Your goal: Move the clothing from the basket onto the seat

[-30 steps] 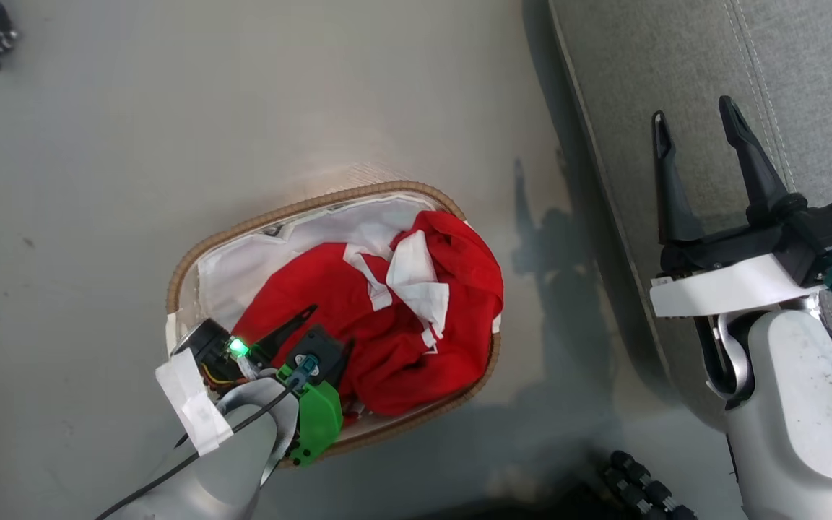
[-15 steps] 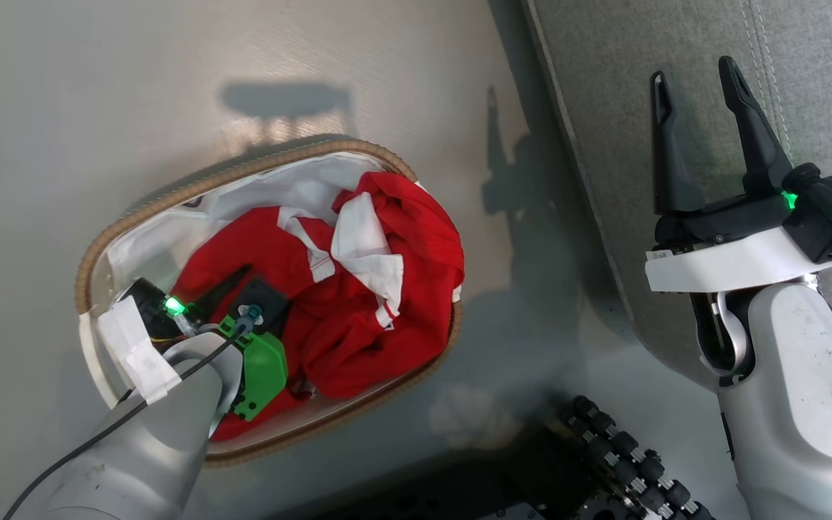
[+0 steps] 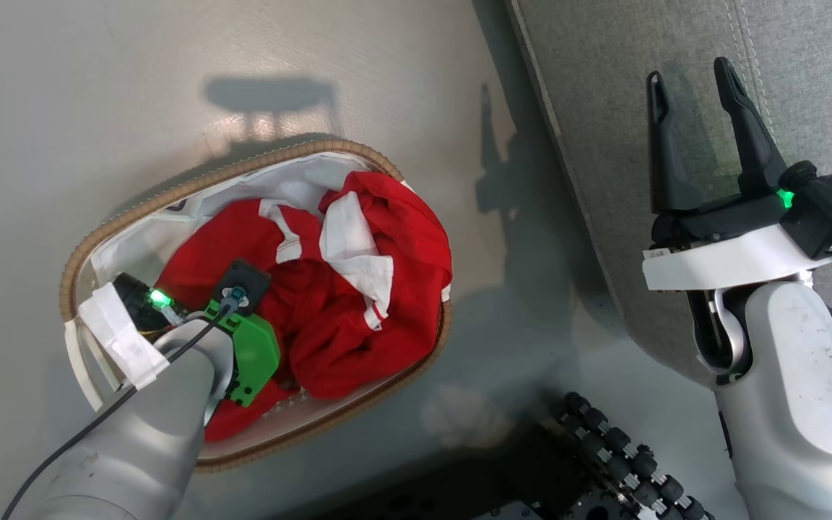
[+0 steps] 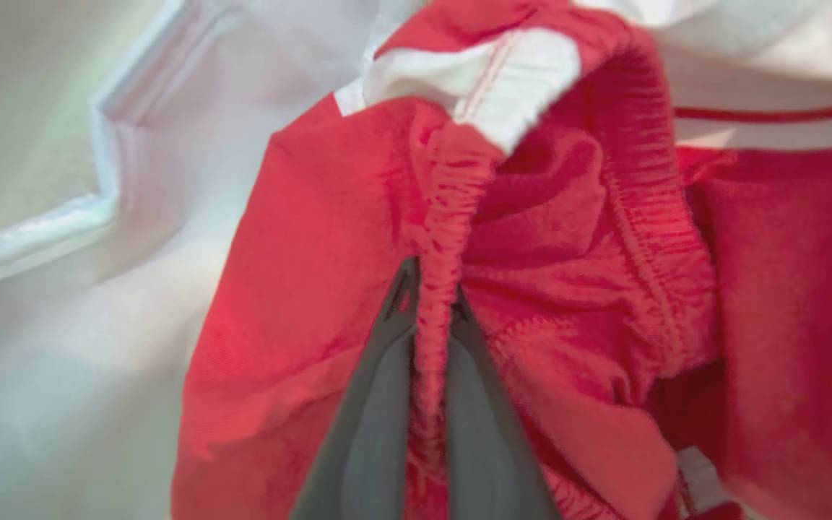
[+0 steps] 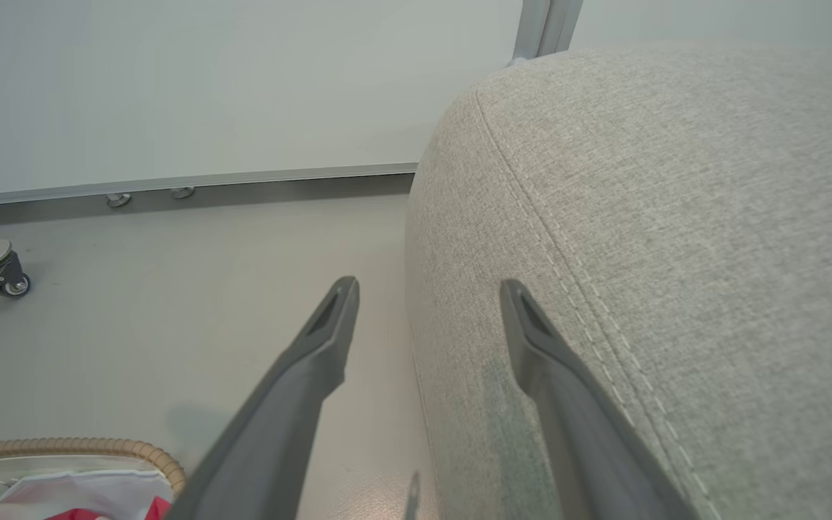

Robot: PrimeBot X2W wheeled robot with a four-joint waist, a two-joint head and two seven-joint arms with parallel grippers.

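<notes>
Bright, even light from overhead. The floor (image 3: 40, 72) gleams with pale glare beyond the left tool (image 4: 430, 296), and dark arm shadows lie between basket (image 3: 192, 184) and seat (image 3: 604, 72). Right at that tool the red clothing (image 4: 315, 217) looks soft, slightly blurred.

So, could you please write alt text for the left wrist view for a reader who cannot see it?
The left pincer is shut on a gathered red fold of the clothing, seen close up. Its white bands show above, and the white liner lies to the left.
</notes>
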